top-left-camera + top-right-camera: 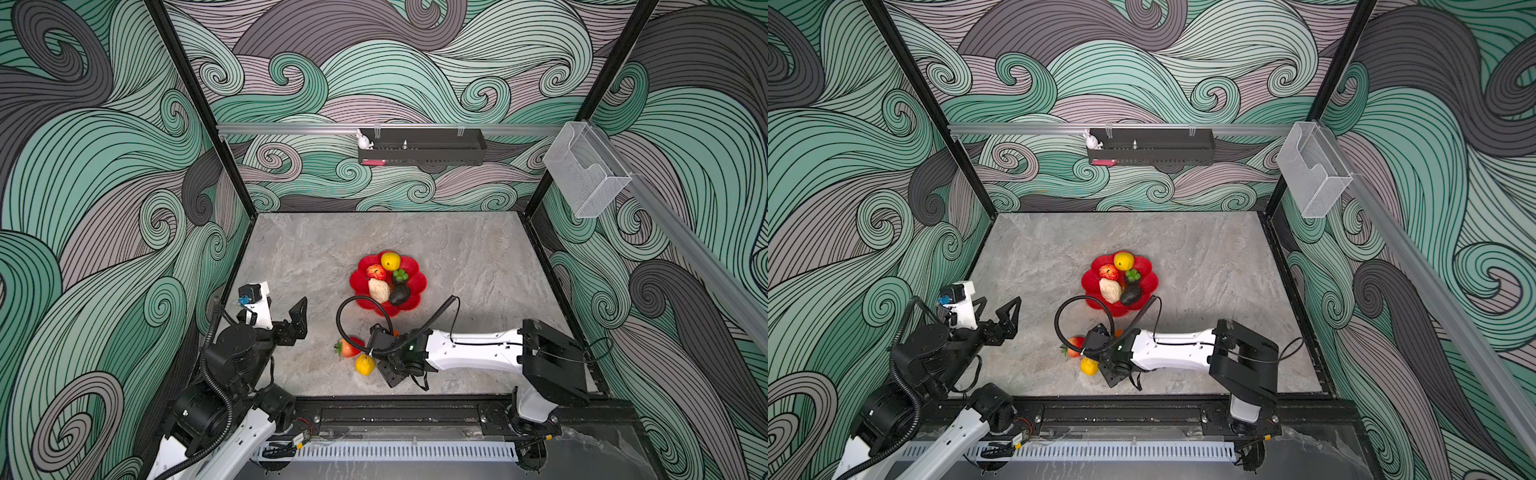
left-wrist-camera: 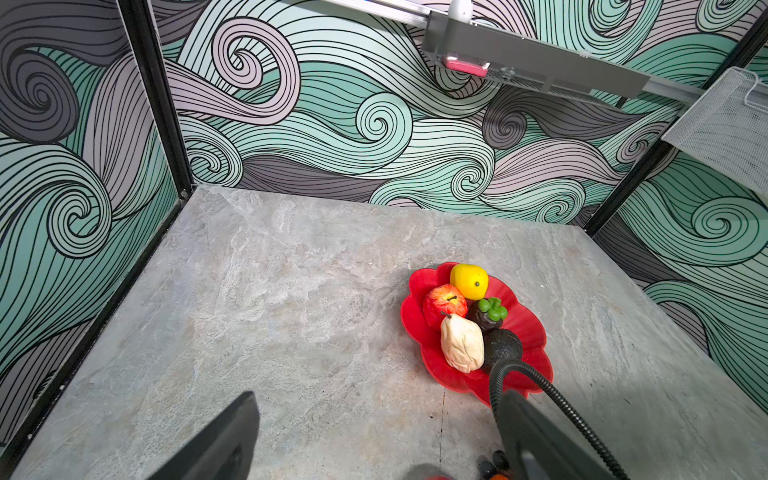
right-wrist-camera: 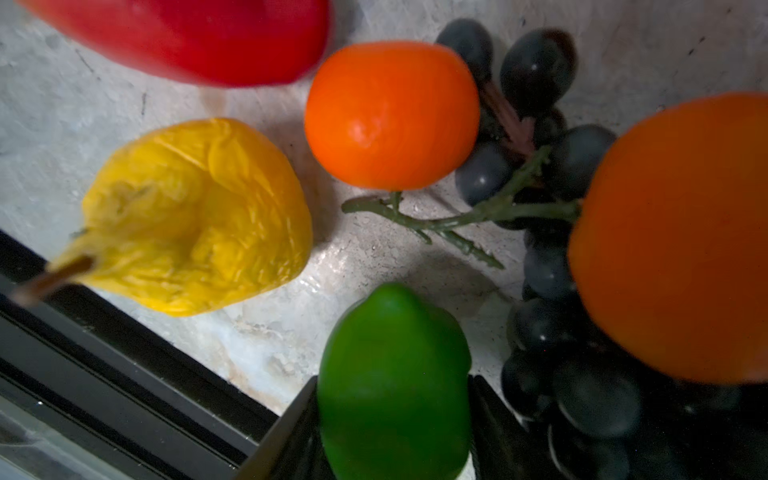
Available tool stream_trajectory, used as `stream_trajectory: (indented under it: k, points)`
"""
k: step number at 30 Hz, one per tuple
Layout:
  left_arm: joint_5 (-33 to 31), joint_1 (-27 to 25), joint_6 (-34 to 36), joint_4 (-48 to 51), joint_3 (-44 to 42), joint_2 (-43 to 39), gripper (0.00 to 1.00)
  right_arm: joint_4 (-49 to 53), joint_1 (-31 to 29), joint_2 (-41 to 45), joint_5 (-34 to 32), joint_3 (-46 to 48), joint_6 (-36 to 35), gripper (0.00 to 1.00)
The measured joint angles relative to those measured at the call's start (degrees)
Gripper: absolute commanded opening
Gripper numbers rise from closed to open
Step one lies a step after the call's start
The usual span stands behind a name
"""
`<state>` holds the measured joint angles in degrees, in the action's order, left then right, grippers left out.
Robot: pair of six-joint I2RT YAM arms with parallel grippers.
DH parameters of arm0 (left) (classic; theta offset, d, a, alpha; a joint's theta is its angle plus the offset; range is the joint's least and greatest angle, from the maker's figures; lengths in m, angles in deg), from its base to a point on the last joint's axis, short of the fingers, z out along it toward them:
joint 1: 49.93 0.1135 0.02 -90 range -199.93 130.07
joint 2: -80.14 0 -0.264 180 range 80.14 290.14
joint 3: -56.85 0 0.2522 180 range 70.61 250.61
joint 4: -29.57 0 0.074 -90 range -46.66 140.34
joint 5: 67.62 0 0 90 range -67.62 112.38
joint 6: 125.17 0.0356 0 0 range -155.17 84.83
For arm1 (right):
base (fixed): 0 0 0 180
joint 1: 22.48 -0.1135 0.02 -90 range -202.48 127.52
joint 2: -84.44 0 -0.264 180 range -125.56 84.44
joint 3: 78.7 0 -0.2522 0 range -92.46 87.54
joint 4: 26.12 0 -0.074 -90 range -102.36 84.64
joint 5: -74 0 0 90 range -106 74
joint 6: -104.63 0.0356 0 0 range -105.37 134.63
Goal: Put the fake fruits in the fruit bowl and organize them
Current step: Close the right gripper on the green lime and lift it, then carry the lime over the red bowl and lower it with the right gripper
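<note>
While five fruits (image 1: 379,290) are sitting in the bowl (image 1: 419,284), mid-surface (image 1: 478,257), others (image 1: 365,365) are lying by the front edge. The right gripper (image 3: 390,380) is bracketing the lime (image 3: 395,340), grip unclear, and the left gripper (image 1: 998,309) is hanging wide open, empty.

Left gripper (image 1: 998,306) raised, jaws wide apart; right gripper (image 3: 392,380) low (grip unclear).

Red bowl (image 1: 419,285), green lime (image 3: 395,374), teal-and-grey swirl-patterned walls (image 1: 374,62).
</note>
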<state>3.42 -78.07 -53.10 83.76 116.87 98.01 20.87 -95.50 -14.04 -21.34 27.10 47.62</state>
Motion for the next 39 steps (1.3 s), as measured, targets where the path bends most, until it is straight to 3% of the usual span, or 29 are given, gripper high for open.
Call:
stream_trajectory:
  k: [8, 17, 24, 35, 39]
  points:
    - [0.0, 0.0, 0.2, 0.0, 0.0, 0.0, 0.92, 0.1, 0.0, 0.9, -0.3, 0.0, 0.0, 0.47]
    - [0.0, 0.0, 0.4, 0.0, 0.0, 0.0, 0.92, 2.8, 1.1, 11.0, -0.2, -0.8, -0.1, 0.46]
    - [0.0, 0.0, 0.4, 0.0, 0.0, 0.0, 0.92, 5.2, 8.8, 17.6, -0.1, -5.2, -3.6, 0.46]
    - [0.0, 0.0, 0.3, 0.0, 0.0, 0.0, 0.93, 8.3, 22.3, 11.9, -0.5, -18.3, -14.4, 0.46]
    - [0.0, 0.0, 0.3, 0.0, 0.0, 0.0, 0.93, 9.6, 24.4, 9.1, -0.9, -22.6, -16.4, 0.45]
